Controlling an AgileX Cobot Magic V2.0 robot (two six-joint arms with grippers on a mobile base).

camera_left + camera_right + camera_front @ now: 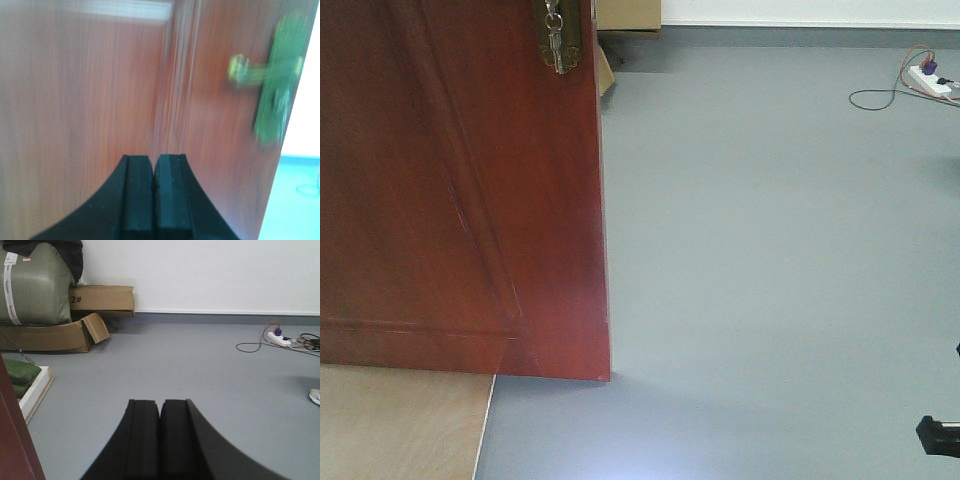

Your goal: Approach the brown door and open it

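Note:
The brown door (450, 190) fills the left of the front view, glossy reddish-brown with panel moulding, and its free edge runs down near the middle. A brass lock plate with keys (558, 35) hangs at its top right. In the left wrist view the brown door (100, 90) is close and blurred, with the brass handle and plate (272, 80) at the upper right. My left gripper (153, 159) is shut and empty, pointing at the door face. My right gripper (160, 402) is shut and empty over the grey floor. A sliver of the brown door (15, 440) shows at the lower left.
Cardboard boxes (75, 315) and a green sack (32, 285) stand against the far wall. A white power strip with cables (280, 339) lies on the floor at the right. A white frame with green cushions (27, 382) lies left. Pale wooden flooring (400, 425) lies below the door.

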